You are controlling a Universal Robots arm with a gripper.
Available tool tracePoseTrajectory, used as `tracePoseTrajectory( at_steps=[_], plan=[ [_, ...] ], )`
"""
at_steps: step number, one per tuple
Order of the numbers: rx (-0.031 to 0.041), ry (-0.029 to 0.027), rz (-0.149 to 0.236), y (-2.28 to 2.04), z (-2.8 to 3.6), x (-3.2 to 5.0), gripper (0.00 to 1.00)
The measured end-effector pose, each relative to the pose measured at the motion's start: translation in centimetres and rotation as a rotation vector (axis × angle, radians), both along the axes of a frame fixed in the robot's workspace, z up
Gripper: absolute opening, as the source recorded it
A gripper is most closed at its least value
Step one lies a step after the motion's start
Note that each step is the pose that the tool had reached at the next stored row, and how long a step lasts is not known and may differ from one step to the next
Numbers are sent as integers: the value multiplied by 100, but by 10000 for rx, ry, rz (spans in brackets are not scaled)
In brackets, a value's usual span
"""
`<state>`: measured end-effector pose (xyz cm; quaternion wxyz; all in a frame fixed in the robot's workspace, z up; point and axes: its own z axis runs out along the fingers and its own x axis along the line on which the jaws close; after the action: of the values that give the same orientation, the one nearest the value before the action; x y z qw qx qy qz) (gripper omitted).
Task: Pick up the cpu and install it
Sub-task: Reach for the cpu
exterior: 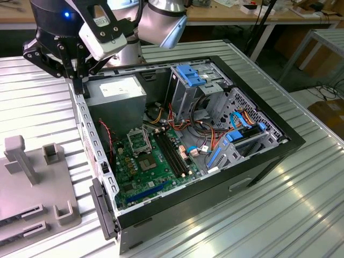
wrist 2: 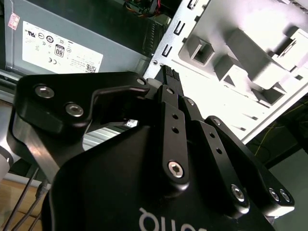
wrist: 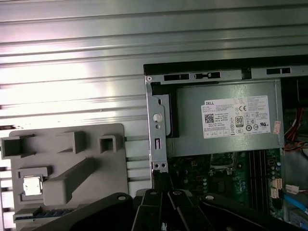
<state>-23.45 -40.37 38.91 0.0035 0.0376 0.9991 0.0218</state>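
Since the cpu (wrist: 32,185) lies flat in a pocket of the grey fixture tray (wrist: 113,183), well apart from the gripper (wrist: 161,180), we'd come down square over it and grip its edges, keeping it level. Jaws look closed together, empty. Gripper hovers over the case (exterior: 252,174) wall by the power supply (wrist: 226,120). Ribbed metal table (exterior: 301,209), glare on it. Wooden bench (exterior: 226,21) behind.

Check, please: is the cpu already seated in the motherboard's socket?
No; in the first wrist view the cpu lies in a recess of the grey tray, outside the computer case.
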Motion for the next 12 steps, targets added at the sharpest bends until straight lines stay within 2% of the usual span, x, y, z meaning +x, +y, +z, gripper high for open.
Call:
tracePoseTrajectory(
  at_steps=[12],
  plan=[
    [0,0,-1,-1,0,-75,11]
  ],
)
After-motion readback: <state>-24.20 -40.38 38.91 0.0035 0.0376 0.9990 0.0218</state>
